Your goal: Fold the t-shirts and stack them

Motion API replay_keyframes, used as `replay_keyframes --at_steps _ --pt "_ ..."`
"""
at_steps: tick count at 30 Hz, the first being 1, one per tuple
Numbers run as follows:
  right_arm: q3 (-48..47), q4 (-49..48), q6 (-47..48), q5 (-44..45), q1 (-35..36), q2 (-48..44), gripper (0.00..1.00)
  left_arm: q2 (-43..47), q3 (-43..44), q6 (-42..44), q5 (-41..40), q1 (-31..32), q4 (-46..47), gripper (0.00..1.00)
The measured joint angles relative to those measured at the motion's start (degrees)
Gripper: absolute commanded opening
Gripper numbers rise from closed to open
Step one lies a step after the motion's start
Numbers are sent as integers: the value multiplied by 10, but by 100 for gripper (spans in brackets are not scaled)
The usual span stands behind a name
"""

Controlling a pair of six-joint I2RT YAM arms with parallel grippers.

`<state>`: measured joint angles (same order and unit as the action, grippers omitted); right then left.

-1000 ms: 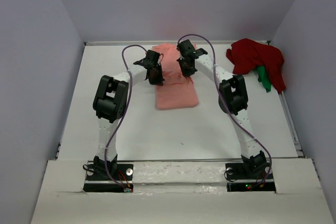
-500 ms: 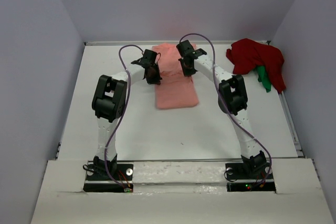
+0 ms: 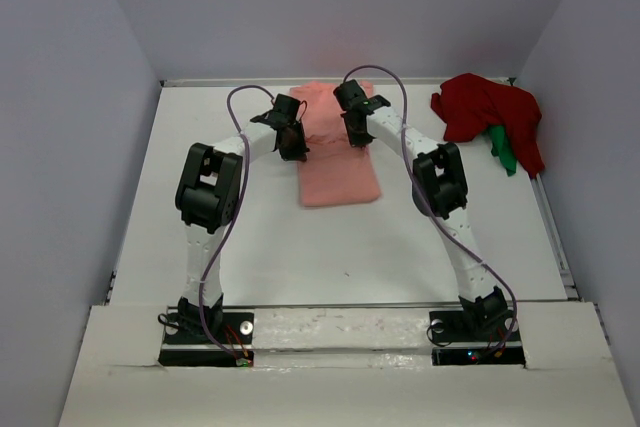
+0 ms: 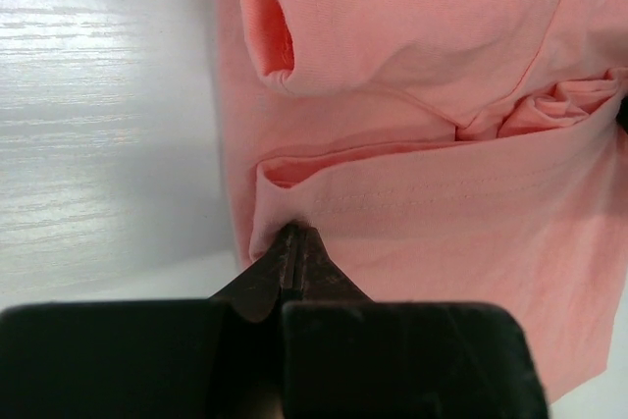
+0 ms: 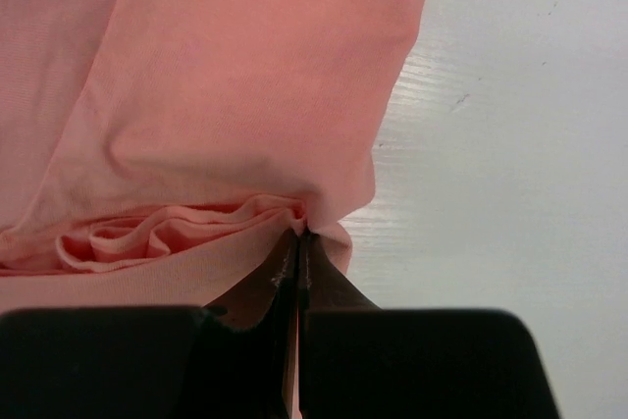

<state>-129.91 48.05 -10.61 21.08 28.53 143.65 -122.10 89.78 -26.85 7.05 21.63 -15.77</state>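
The left end effector [image 4: 294,238] is pinched fully closed on the left edge of the salmon-pink t-shirt [image 3: 338,175]. The right end effector [image 5: 300,236] is likewise clamped on its right edge (matched grips, probably to carry a fold over evenly). The shirt lies far-centre on the tabletop [image 3: 300,247]. At far right, the heaped dark red t-shirt [image 3: 480,112] hides most of the green t-shirt [image 3: 503,152]. How many layers each pinch takes is unclear.

White arms [image 3: 462,252], apparently purple cables [image 3: 366,68]
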Motion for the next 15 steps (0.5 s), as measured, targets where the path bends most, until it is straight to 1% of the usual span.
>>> replay_keyframes --at_steps 10,11,12,14,15 --pt "-9 -1 -23 17 -1 8 0 0 -1 1 0 0 2 0" --pt "-9 -1 -28 21 -1 9 2 0 -1 1 0 0 2 0" --pt "-9 -1 -30 25 -1 9 12 0 -1 2 0 0 2 0" --pt "-4 -4 -41 37 -1 8 21 0 -1 2 0 0 2 0" --pt "-1 -7 -47 43 0 8 23 0 -1 3 0 0 2 0"
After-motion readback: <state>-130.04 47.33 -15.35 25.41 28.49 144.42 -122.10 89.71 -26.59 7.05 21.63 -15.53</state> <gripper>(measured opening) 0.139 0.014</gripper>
